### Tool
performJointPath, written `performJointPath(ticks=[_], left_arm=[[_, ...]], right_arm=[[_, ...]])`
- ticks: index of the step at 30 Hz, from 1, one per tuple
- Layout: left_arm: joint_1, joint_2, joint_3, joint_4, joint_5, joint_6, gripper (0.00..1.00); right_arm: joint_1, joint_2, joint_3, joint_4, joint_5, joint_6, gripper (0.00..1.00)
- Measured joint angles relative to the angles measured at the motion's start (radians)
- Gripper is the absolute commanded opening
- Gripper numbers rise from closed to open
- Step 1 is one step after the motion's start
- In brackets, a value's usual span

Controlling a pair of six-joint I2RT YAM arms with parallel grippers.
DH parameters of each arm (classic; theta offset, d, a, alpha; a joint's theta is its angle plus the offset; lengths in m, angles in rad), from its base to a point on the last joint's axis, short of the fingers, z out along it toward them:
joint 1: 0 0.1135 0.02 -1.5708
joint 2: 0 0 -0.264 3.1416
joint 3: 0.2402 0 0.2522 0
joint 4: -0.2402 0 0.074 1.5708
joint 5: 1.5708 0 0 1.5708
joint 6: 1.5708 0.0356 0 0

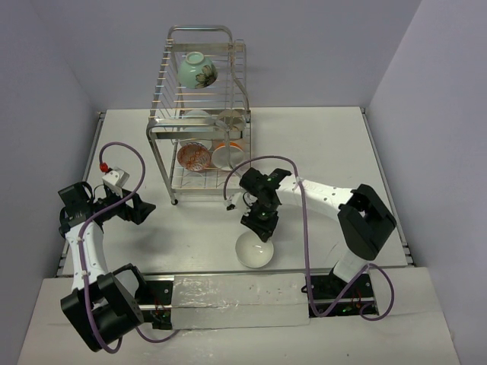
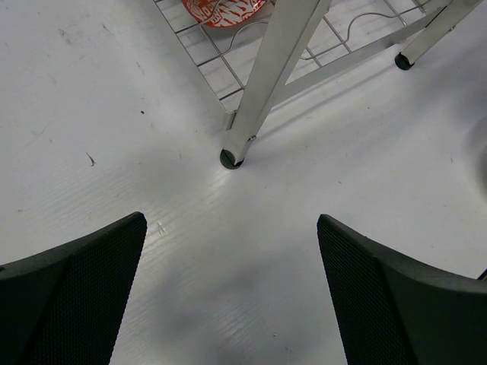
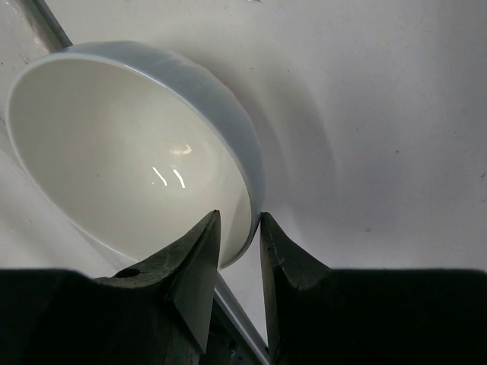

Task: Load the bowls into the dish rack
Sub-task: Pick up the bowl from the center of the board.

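A: Right, the loose bowl first. What is it like?

B: White bowl (image 1: 255, 251), glazed ceramic, smooth and round, glossy inside with two small glints. It sits on the matt white table (image 1: 319, 144) near the front edge, between the two arm bases and well apart from the dish rack (image 1: 199, 34).

A: The rack?

B: Silver wire, two tiers, thin parallel rods, loop handle on top, flat metal legs on dark round feet. Top tier holds a mint green bowl (image 1: 196, 70) with a dark flower mark, turned upside down. Lower down there is an orange-red patterned bowl (image 1: 193, 157), with white ones beside and behind it.

A: The right arm?

B: It reaches in from the right, wrist bent down over the white bowl. The right gripper (image 3: 240, 228) has black fingers astride the rim, one inside and one outside, with only a narrow gap. I cannot tell whether they press on it.

A: And the left?

B: Folded low at the table's left side. The left gripper (image 2: 232, 228) faces the rack's near leg, its textured black pads spread wide with nothing between them
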Motion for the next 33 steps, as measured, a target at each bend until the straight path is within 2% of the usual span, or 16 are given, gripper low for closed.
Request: performJointPath(ticks=[4,6,7,9,10,12,18,23,28,33], left_arm=[[0.000,0.000,0.000,0.000,0.000,0.000,0.99],[0.000,0.000,0.000,0.000,0.000,0.000,0.99],[0.000,0.000,0.000,0.000,0.000,0.000,0.99],[0.000,0.000,0.000,-0.001,0.000,0.000,0.99],[0.000,0.000,0.000,-0.001,0.000,0.000,0.99],[0.000,0.000,0.000,-0.001,0.000,0.000,0.99],[0.000,0.000,0.000,-0.003,0.005,0.000,0.99],[0.000,0.000,0.000,-0.003,0.007,0.000,0.99],[0.000,0.000,0.000,-0.004,0.008,0.000,0.99],[0.000,0.000,0.000,-0.018,0.014,0.014,0.99]], right_arm=[[0.000,0.019,0.000,0.007,-0.004,0.000,0.35],[0.000,0.029,0.000,0.012,-0.005,-0.001,0.31],[0.000,0.032,0.000,0.015,-0.005,0.000,0.24],[0.000,0.038,-0.002,0.026,-0.004,-0.002,0.17],[0.000,0.039,-0.003,0.034,-0.005,-0.001,0.08],[0.000,0.040,-0.008,0.041,0.002,-0.005,0.00],[0.000,0.027,-0.039,0.067,0.007,0.002,0.00],[-0.008,-0.048,-0.088,0.077,0.050,0.016,0.00],[-0.051,-0.261,-0.121,0.049,0.151,0.035,0.00],[-0.206,-0.430,-0.069,0.027,0.241,0.045,0.00]])
